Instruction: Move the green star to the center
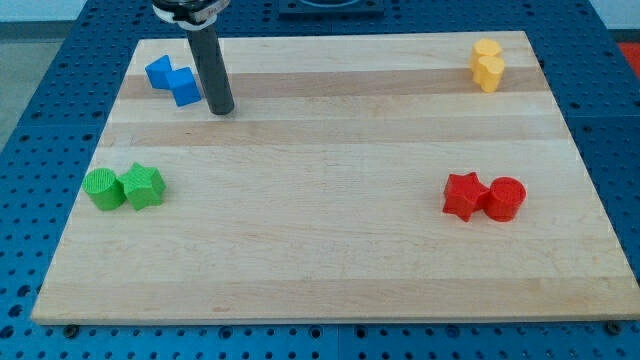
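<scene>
The green star (144, 186) lies near the board's left edge, touching a green round block (103, 189) on its left. My tip (221, 109) rests on the board at the view's upper left, just right of two blue blocks (173, 80). The tip is well above and to the right of the green star, apart from it.
Two yellow blocks (487, 64) sit at the view's top right. A red star (463, 196) touches a red round block (505, 198) at the right. The wooden board (330, 270) lies on a blue perforated table.
</scene>
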You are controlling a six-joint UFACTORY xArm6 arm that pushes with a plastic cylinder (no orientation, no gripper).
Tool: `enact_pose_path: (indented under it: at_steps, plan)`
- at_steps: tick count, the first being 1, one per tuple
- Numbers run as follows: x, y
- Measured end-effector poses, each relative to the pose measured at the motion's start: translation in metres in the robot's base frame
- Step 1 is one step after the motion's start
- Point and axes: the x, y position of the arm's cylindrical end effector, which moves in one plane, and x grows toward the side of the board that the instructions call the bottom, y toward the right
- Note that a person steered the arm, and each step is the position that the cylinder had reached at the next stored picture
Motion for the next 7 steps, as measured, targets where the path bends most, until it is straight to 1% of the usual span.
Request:
enact_pose_path:
  at_steps: [1,2,7]
  plan:
    - [0.037,-0.059]
    - [0.051,-0.089]
    - [0.052,-0.154]
